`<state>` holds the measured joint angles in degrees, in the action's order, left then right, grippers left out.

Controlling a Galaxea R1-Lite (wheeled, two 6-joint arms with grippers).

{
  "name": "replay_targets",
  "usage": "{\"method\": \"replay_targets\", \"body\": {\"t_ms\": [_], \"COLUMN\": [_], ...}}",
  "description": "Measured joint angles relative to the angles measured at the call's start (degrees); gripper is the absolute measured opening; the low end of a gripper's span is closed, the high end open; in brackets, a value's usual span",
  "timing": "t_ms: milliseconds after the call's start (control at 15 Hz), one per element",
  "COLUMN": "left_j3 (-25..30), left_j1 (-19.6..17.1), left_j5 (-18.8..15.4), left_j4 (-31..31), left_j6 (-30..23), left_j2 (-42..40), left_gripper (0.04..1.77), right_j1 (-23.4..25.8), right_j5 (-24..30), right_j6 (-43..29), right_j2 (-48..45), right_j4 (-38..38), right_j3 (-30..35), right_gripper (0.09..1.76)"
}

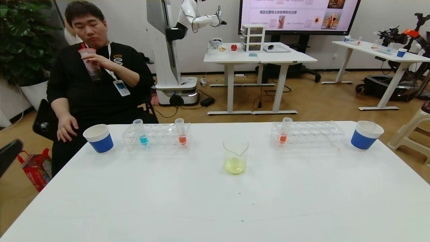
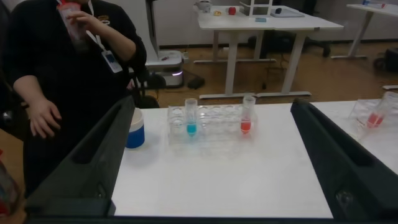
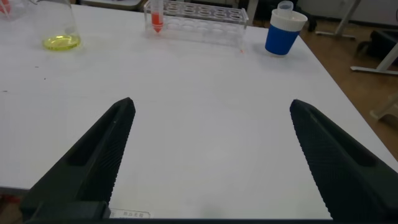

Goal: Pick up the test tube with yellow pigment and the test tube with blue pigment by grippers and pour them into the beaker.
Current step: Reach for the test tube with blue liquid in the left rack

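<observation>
The test tube with blue pigment (image 1: 142, 132) stands upright in the left clear rack (image 1: 158, 143); it also shows in the left wrist view (image 2: 191, 118). No tube with yellow liquid shows. The beaker (image 1: 235, 156) stands at the table's middle with yellow liquid in its bottom; it also shows in the right wrist view (image 3: 59, 28). My left gripper (image 2: 212, 102) is open and empty, off the table's left side, well short of the left rack; one finger (image 1: 8, 154) shows in the head view. My right gripper (image 3: 211, 102) is open and empty over bare table near the front right.
Orange tubes stand in the left rack (image 1: 181, 131) and the right rack (image 1: 285, 131). Blue paper cups stand at far left (image 1: 99, 137) and far right (image 1: 365, 135); a clear empty tube (image 3: 285, 7) pokes out of the right one. A seated person (image 1: 97, 87) is behind the left corner.
</observation>
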<state>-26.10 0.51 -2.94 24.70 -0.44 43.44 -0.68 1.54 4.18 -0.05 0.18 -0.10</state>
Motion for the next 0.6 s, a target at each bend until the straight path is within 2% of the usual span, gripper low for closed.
{"method": "replay_targets", "body": {"t_ms": [333, 600], "left_j3": [-1.5, -1.6], "left_j1": [0.0, 0.1], "left_j5": [0.0, 0.0], "left_j4": [23.5, 38.5], "left_j6": [0.3, 0.1], "left_j2": [27.0, 43.7], "left_gripper": [1.75, 1.75], "right_j1": [0.0, 0.0], "right_j5": [0.0, 0.0], "right_j6": [0.0, 0.0], "right_j2": [0.0, 0.0], "right_j4": [0.0, 0.0], "right_j3": [0.0, 0.0], "right_gripper": [1.74, 1.74]}}
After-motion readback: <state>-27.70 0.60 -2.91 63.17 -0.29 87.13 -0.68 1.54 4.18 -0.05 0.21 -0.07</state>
